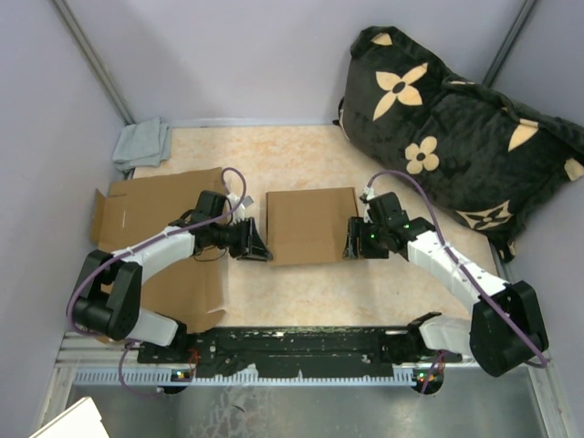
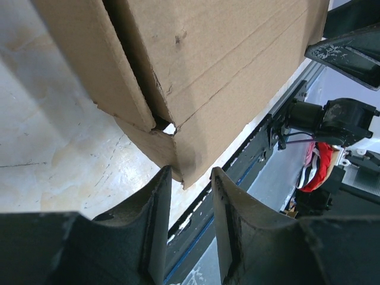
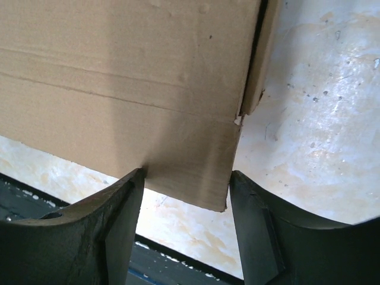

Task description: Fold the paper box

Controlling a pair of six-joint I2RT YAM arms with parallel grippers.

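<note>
A brown cardboard box [image 1: 310, 225] lies folded on the table's middle. My left gripper [image 1: 258, 245] is at its near left corner. In the left wrist view the box [image 2: 225, 59] fills the top, and its torn corner points down into the narrow gap of the left gripper [image 2: 191, 176], whose jaws stand slightly apart and hold nothing. My right gripper [image 1: 352, 242] is at the near right corner. In the right wrist view the right gripper [image 3: 187, 178] is part open, its fingers [image 3: 127, 205] straddling a hanging flap of the box [image 3: 119, 71].
Flat cardboard sheets [image 1: 155, 208] lie under and beside the left arm. A grey cloth [image 1: 141, 143] sits at the back left corner. A big black cushion with tan flowers [image 1: 456, 128] fills the back right. The black rail [image 1: 301, 345] runs along the near edge.
</note>
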